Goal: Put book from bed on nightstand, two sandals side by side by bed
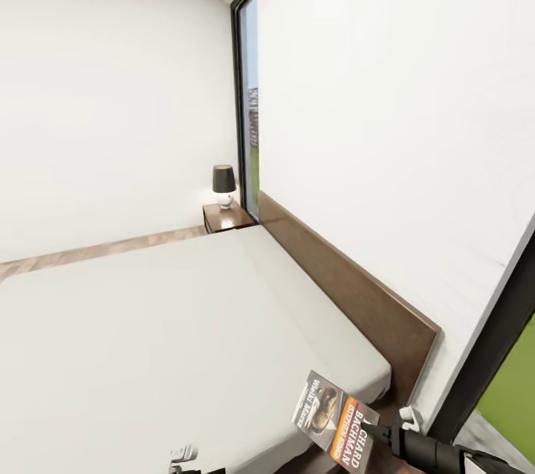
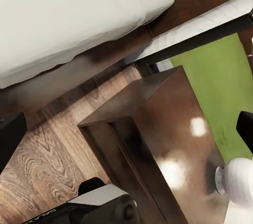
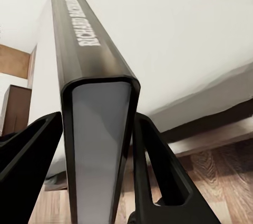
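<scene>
Black and matte, the right tool (image 3: 100,176) grips the book (image 3: 97,108) across its thickness, one wedge-shaped finger (image 3: 31,150) pressed to each cover; the right wrist view shows a glossy dark spine with pale lettering and a smooth white block of pages between the closed-in fingers. From the head view the book (image 1: 332,418) is a thin paperback with a grey-white cover, a dark picture and an orange band lettered in white. It is held tilted in the air, off the mattress, at the near corner of the bed (image 1: 148,325) by the headboard, with the right tool (image 1: 380,435) on its lower edge.

That bed has a plain off-white mattress with soft rounded edges and a flat dark brown headboard (image 1: 349,296) of smooth wood along the white wall. At its far end stands a small nightstand (image 1: 227,218) carrying a lamp (image 1: 224,186) with a dark shade and a round pale base, next to a tall dark-framed window (image 1: 247,95).

The left wrist view looks down on another nightstand (image 2: 168,145), a boxy cabinet of glossy dark brown wood whose top surface catches bright highlights, set on grained wood-plank floor (image 2: 37,166) near the mattress corner (image 2: 79,18). A rounded white lamp base (image 2: 237,182) rests on it. The left tool is open.
</scene>
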{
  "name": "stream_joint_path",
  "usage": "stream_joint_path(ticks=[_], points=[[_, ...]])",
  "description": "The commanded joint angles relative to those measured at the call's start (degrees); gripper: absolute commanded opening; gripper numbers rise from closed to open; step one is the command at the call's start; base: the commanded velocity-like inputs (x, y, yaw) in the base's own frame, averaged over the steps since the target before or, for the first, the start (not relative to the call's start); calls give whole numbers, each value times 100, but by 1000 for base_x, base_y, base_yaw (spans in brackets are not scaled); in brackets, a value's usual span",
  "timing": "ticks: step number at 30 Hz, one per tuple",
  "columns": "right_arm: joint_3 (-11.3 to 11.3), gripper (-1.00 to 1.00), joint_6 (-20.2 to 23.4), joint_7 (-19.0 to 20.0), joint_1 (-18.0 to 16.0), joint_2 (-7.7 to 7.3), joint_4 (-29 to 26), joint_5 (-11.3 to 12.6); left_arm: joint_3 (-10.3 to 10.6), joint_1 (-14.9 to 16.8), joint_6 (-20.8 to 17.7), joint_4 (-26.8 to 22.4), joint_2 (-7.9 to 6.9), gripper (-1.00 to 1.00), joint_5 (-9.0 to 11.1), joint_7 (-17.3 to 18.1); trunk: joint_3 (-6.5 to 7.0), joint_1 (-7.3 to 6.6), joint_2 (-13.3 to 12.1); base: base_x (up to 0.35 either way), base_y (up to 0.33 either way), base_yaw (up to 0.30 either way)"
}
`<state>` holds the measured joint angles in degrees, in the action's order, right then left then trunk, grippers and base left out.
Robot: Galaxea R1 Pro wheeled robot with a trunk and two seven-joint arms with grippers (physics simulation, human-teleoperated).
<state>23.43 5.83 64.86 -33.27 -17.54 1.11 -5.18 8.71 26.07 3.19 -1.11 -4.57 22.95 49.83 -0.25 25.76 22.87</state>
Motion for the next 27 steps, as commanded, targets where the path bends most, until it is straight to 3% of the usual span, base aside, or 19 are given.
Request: stream_joint_path(ticks=[1,19,27], points=[[56,-100,50,16,-4,-4,7,-44,48,3,33,6,0,100,34,9,-3,2,5,0,0,262],[56,-100,48,8,-5,-4,11,-44,49,3,33,6,0,100,34,9,-3,2,5,0,0,287],[56,-100,42,23,-6,-4,12,-53,51,3,33,6,0,100,34,9,-3,2,5,0,0,40]])
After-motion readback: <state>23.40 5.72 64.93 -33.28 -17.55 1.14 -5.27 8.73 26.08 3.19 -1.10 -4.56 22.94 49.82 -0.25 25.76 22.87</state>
